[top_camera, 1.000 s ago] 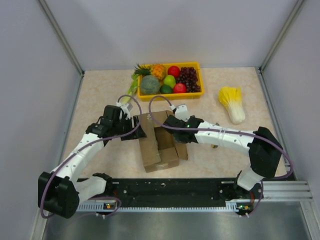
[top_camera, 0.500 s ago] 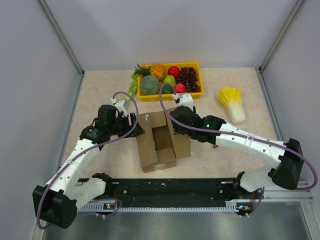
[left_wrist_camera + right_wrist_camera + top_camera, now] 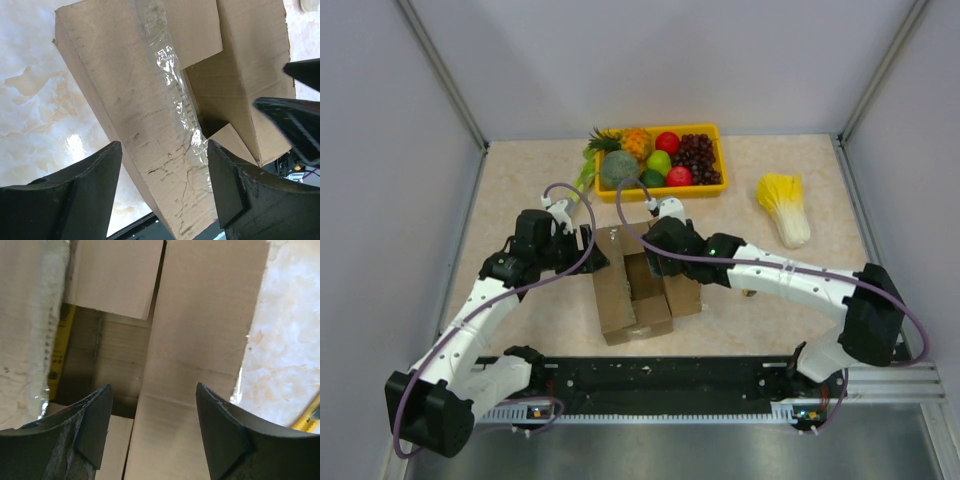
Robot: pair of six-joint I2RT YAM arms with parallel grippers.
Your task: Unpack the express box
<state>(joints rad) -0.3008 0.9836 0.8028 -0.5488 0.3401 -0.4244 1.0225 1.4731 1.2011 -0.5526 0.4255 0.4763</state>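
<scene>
The express box (image 3: pixel 620 290) is a brown cardboard carton in the middle of the table with its top flaps folded out and its dark inside showing. My left gripper (image 3: pixel 594 250) is open at the box's left flap; in the left wrist view the gripper (image 3: pixel 165 192) straddles that taped flap (image 3: pixel 135 100), with its jaws apart. My right gripper (image 3: pixel 655 258) is open over the box's right side; in the right wrist view the gripper (image 3: pixel 152 425) hangs above the right flap (image 3: pixel 200 340), holding nothing. A yellow edge (image 3: pixel 61 347) shows in the opening.
A yellow plastic tray (image 3: pixel 660 192) of fruit stands just behind the box. A yellow-and-white cabbage (image 3: pixel 785 206) lies at the right. Grey walls close in both sides, and the black rail (image 3: pixel 670 375) runs along the near edge.
My right arm swung back toward the tray and then came left over the box's opening. My left gripper shifted slightly back-left, then held still. The box shifted slightly left.
</scene>
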